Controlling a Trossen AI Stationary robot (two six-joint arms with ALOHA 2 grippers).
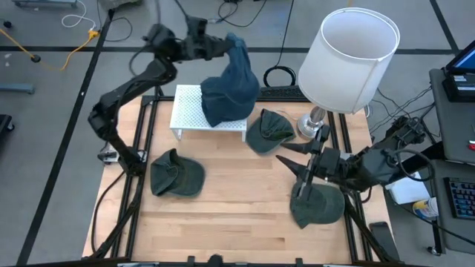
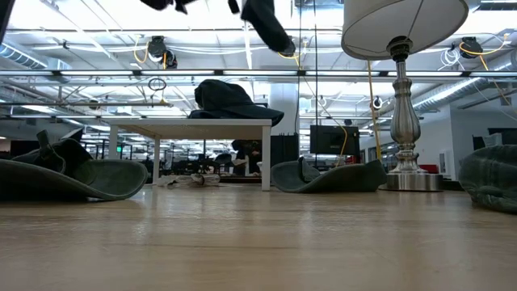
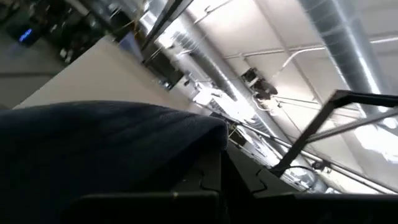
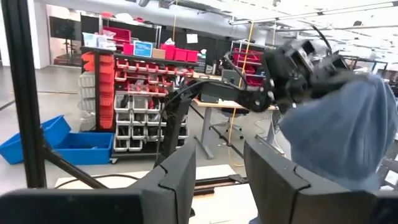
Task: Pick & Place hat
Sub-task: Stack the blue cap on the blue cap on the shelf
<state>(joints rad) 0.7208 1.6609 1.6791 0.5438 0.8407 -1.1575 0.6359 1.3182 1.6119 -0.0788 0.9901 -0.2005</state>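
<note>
While my right claw [image 1: 304, 176] waits at about 4 o'clock above the table [image 1: 237, 215], its fingers part-spread with nothing between them, it hovers high over a dark green hat [image 1: 318, 208], which I judge leaves it ready for a later pick. Two more green hats lie on the wood: one at 8 o'clock [image 1: 177, 176], one near the centre [image 1: 269, 130] just beside the lamp [image 1: 349, 59]. Farther back, at 12 o'clock, my left claw [image 1: 223, 46] is clenched on the crown of the blue hat [image 1: 231, 89], which hangs well above the white perforated rack [image 1: 194, 111]; I read that as the placing step, still under way. Beyond the pale butcher-block surface the room shows grey floor, cables, shelving with red bins [image 4: 149, 53] and bright ceiling lights.
</note>
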